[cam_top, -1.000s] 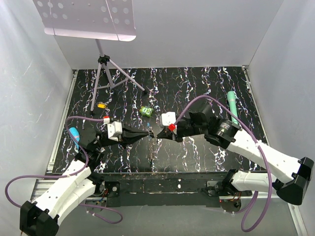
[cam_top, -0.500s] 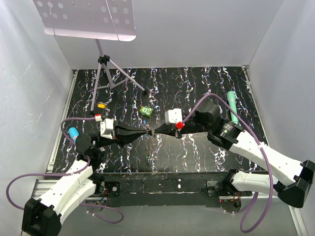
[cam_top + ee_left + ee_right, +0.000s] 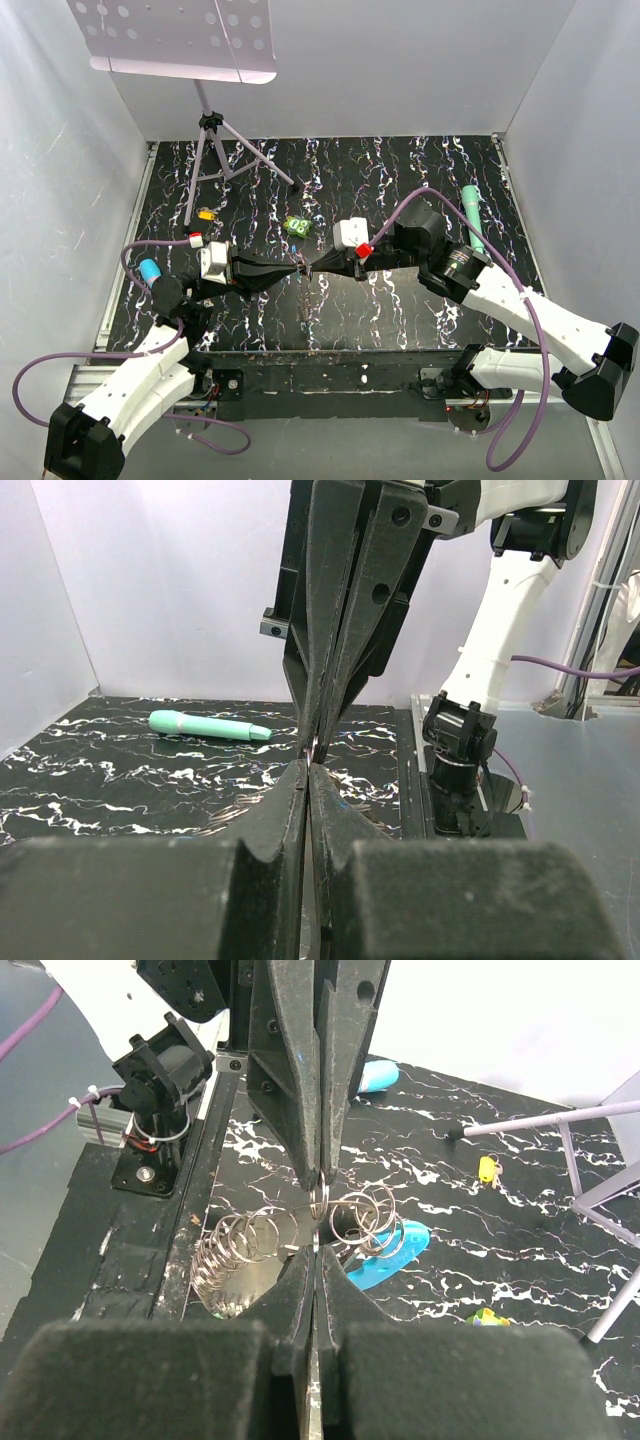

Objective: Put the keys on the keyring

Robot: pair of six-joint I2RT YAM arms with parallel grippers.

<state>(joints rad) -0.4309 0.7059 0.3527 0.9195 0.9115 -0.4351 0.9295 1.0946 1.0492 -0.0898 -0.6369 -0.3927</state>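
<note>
**While both grippers meet tip to tip, the keyring hangs at the pinch point**

As I read the top view, the left gripper (image 3: pixel 297 270) and right gripper (image 3: pixel 320 266) point at each other over the middle of the black marbled table (image 3: pixel 400 180), tips all but touching.

- Left jaws: pressed together. In the right wrist view they come down from the top and pinch one small loop of the keyring (image 3: pixel 215 1270).
- Right jaws: also pressed together, with no gap showing. The chain of thin wire rings sits right at their tips, but I cannot tell if they actually grip it.
- Keyring: its rings drape away to one side of the pinch, and the bright blue clip (image 3: pixel 392 1252) is on the other side. I cannot tell whether it touches the table.
- Keys: I cannot make them out in any view.

Elsewhere on the table:
- A green lumpy object (image 3: pixel 296 227) lies just beyond the tips.
- A small orange-yellow piece (image 3: pixel 205 213) lies farther left.
- A light blue object (image 3: pixel 150 269) lies beside the left arm.
- A teal marker (image 3: pixel 472 215) lies near the right edge.
- A tripod stand (image 3: pixel 215 150) stands at the back left.
</note>
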